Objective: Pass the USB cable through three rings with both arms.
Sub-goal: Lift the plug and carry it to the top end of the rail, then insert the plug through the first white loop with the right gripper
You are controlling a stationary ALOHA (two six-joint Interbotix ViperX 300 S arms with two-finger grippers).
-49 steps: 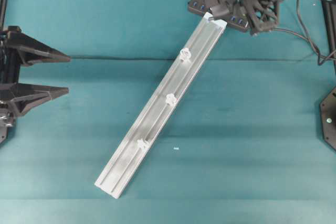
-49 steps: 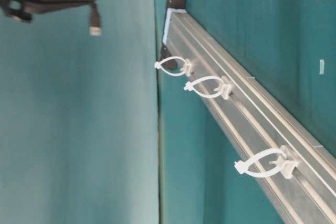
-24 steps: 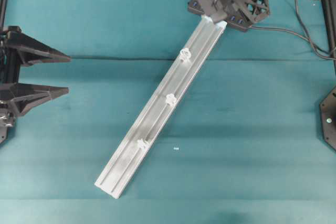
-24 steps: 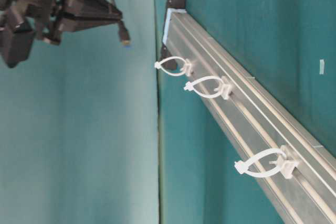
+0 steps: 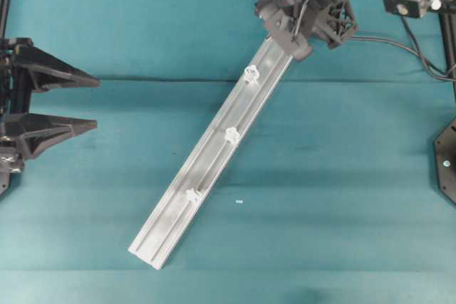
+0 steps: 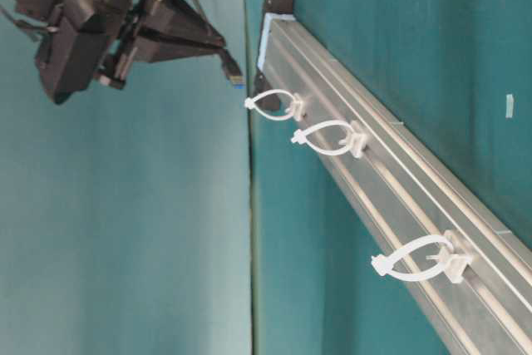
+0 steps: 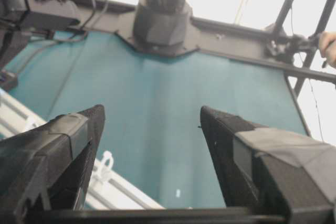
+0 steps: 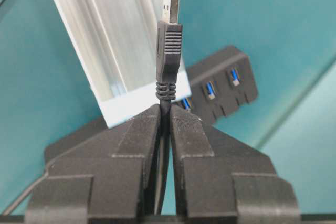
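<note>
Right gripper squeezed tight on the USB cable, just behind the little black plug. Plug sticking straight out past the fingertips, silver metal end out front. Beyond the plug tip, the near end of the silvery rail; behind and beside the jaws, the black hub with its blue sockets. From the table-level view, plug tip held up in the air, near the first of the three rings but not touching it. Second white loop farther along the rail, third one farther still, none with cable through it. Left gripper far off at the other side of the teal table, jaws spread wide apart, nothing between them, only teal cloth and a bit of rail past the two fingers.
</note>
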